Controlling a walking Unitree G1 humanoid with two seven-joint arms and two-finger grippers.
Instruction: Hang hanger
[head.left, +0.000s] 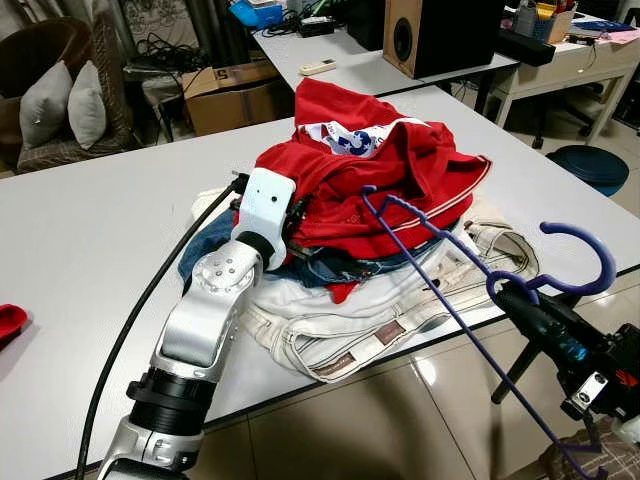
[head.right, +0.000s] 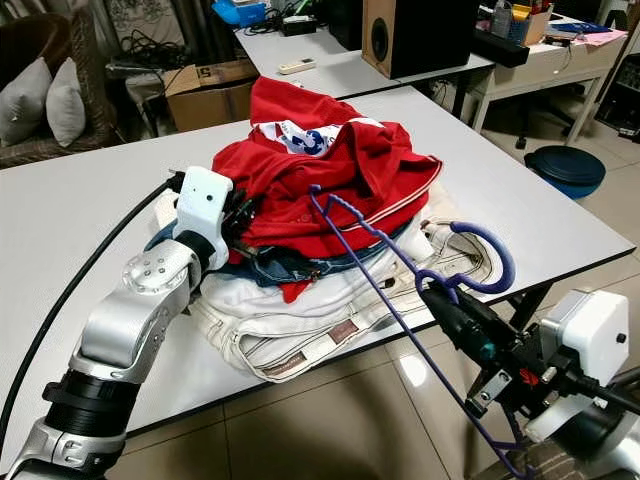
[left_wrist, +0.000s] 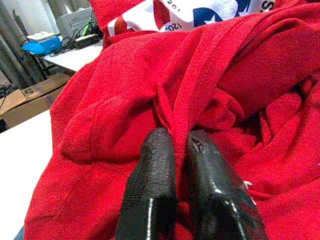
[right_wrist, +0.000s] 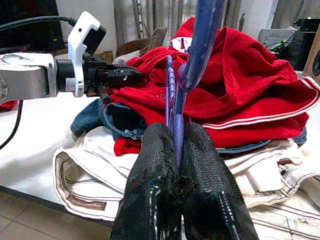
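White table (head.left: 80, 230), hanger (head.left: 455, 300) in right hand (right_wrist: 175, 150)

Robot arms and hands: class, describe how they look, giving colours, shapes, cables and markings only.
The left arm is built of silver metal segments with a black collar lower down, a white boxy wrist housing, and a black cable running alongside. The left hand has two long black textured fingers. The right hand matches, with teal and red details behind it and a white wrist housing.

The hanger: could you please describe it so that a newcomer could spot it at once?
On the white table lies a pile of clothes topped by a red shirt. The hanger slants from that shirt toward the table's near edge, pinched in the right tool. It is thin purple wire with a hook.
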